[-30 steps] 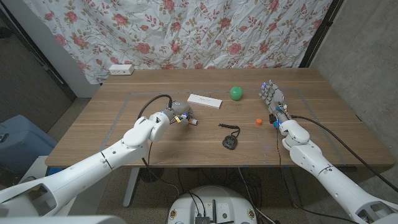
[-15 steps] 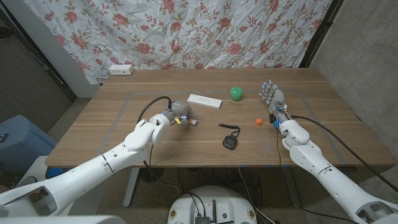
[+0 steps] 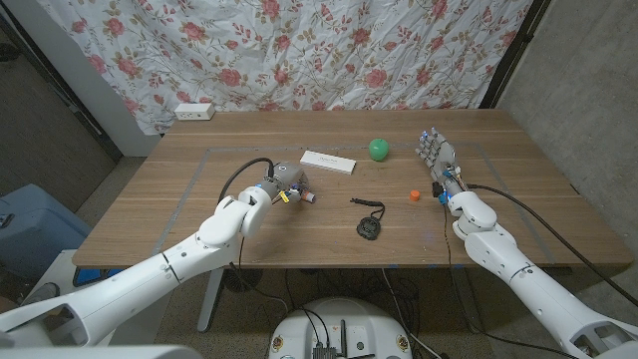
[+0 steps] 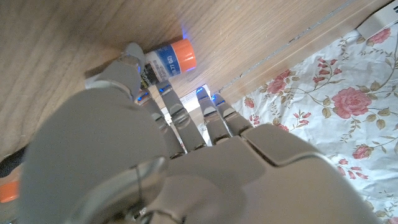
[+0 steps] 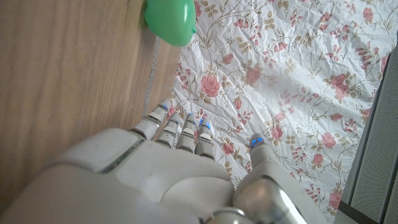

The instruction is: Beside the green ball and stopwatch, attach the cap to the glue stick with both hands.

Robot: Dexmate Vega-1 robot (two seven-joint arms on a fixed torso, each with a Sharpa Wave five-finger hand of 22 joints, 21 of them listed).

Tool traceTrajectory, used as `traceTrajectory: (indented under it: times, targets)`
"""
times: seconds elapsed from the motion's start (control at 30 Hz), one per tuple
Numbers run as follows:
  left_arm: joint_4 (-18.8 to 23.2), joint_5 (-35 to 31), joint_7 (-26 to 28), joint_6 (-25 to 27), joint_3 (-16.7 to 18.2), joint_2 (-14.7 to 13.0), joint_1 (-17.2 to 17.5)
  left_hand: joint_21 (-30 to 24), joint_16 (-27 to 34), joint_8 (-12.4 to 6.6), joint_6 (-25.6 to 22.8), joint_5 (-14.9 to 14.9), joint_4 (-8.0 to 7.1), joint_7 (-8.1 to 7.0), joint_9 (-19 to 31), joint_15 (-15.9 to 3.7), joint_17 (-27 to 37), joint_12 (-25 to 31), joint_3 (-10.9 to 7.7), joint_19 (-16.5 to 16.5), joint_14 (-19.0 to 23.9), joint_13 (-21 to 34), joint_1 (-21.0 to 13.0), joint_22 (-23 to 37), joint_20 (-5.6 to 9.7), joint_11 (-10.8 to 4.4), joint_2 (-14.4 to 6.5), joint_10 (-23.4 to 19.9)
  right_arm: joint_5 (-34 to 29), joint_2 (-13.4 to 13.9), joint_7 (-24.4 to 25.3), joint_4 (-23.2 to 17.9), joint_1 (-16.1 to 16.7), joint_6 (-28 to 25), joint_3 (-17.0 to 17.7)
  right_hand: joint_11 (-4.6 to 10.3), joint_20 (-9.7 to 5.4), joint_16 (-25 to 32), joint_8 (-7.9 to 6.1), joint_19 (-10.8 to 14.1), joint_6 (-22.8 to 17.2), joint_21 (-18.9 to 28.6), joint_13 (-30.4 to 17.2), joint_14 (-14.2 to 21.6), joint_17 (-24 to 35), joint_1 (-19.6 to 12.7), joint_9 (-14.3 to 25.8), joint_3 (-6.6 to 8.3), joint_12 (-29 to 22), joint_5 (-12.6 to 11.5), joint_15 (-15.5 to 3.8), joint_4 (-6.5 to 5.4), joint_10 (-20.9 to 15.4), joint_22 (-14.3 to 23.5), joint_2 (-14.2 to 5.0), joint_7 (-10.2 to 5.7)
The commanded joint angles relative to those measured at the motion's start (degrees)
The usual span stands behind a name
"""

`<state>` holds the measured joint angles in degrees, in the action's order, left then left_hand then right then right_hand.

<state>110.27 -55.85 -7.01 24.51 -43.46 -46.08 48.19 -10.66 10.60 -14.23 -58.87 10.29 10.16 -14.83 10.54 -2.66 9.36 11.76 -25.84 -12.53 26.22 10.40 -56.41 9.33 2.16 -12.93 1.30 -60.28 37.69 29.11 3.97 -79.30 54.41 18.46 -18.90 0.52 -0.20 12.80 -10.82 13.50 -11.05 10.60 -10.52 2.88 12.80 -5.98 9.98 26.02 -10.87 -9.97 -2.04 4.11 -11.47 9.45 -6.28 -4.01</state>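
The job looks barely begun to me: on the smooth, grained wooden table (image 3: 199,214) the left hand (image 3: 280,185), left of centre, has its fingers (image 4: 176,118) over the small cylindrical glue stick with its orange end (image 4: 169,60), though whether they grip it I cannot tell. The right hand (image 3: 437,160) stands by the right edge, fingers released and holding nothing. The tiny orange plastic cap (image 3: 414,195) lies apart beside it, between the glossy round green ball (image 3: 378,150) and the black stopwatch on its cord (image 3: 368,225), and has yet to go on.

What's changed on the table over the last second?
Very little: the left hand stays at the glue stick with barely any shift. The right hand, orange cap, green ball and stopwatch are as before.
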Motion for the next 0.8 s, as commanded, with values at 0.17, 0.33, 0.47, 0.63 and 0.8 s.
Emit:
traceTrajectory:
  times: [0.17, 0.33, 0.47, 0.63, 0.8]
  targets:
    - [1.9, -1.3, 2.7, 0.6, 1.4, -0.2, 0.3, 0.0, 0.1, -0.23, -4.6, 0.0, -0.19, 4.13, 0.2, -5.5, 0.1, 0.3, 0.43, -0.5, 1.2, 0.4, -0.3, 0.1, 1.74, 0.05, -0.5, -3.0, 0.3, 0.5, -0.2, -0.6, 0.8, 0.3, 0.4, 0.14, 0.69, 0.3, -0.16, 0.1, -0.3, 0.3, -0.2, 0.0, 0.2, 0.2, 0.2, 0.04, -0.3, -0.3, 0.16, 0.38, -0.4, 0.3, -2.09, 0.03]
    - [2.7, -1.5, 2.6, 1.0, 1.9, -0.3, 0.7, 0.1, 0.1, -0.23, -4.9, 0.0, -0.23, 4.21, 0.2, -5.43, 0.1, 0.3, 0.55, -0.4, 1.4, 0.4, -0.3, 0.1, 1.81, 0.04, -0.5, -3.3, 0.3, 0.8, -0.3, -0.9, 1.0, 0.4, 0.5, 0.2, 0.7, 0.3, -0.14, 0.1, -0.3, 0.3, -0.2, 0.0, 0.2, 0.2, 0.2, 0.04, -0.3, -0.3, 0.15, 0.39, -0.5, 0.3, -2.1, 0.01]
    - [3.3, -1.0, 1.9, 0.6, 2.6, -0.7, 0.5, 0.1, 0.1, -0.2, -5.0, 0.0, -0.26, 4.2, 0.2, -5.45, 0.1, 0.2, 0.66, -0.4, 1.5, 0.4, -0.3, 0.1, 1.84, 0.04, -0.5, -3.5, 0.2, 1.2, -0.4, -1.4, 1.3, 0.3, 0.6, 0.14, 0.76, 0.3, -0.1, 0.1, -0.3, 0.3, -0.2, 0.0, 0.2, 0.2, 0.2, 0.04, -0.3, -0.3, 0.29, 0.4, -0.4, 0.3, -2.1, -0.03]
    - [4.2, -0.4, 1.6, 0.8, 3.4, -1.0, 0.8, 0.1, 0.0, -0.09, -5.1, 0.0, -0.33, 4.09, 0.3, -5.49, 0.1, 0.2, 0.83, -0.3, 1.7, 0.4, -0.2, 0.1, 1.9, 0.04, -0.5, -3.7, -0.4, 2.0, -0.1, -2.5, 1.7, 0.1, 0.7, 0.19, 0.82, 0.3, -0.05, 0.1, -0.2, 0.3, -0.2, 0.0, 0.2, 0.2, 0.2, 0.03, -0.3, -0.3, 0.24, 0.42, -0.4, 0.3, -2.1, -0.05]
    - [5.0, 0.3, 1.9, 0.9, 4.2, -1.2, 1.1, 0.2, 0.0, -0.03, -5.1, 0.0, -0.38, 4.04, 0.3, -5.52, 0.1, 0.2, 0.94, -0.3, 1.7, 0.4, -0.2, 0.1, 1.91, 0.05, -0.5, -3.8, -1.5, 3.1, 0.5, -3.8, 2.4, 0.1, 0.8, 0.2, 0.31, 0.3, 0.12, 0.2, 0.2, 0.4, -0.2, 0.0, 0.2, 0.2, 0.2, 0.05, -0.2, -0.3, 0.18, 0.53, -0.3, 0.3, -2.06, -0.44]
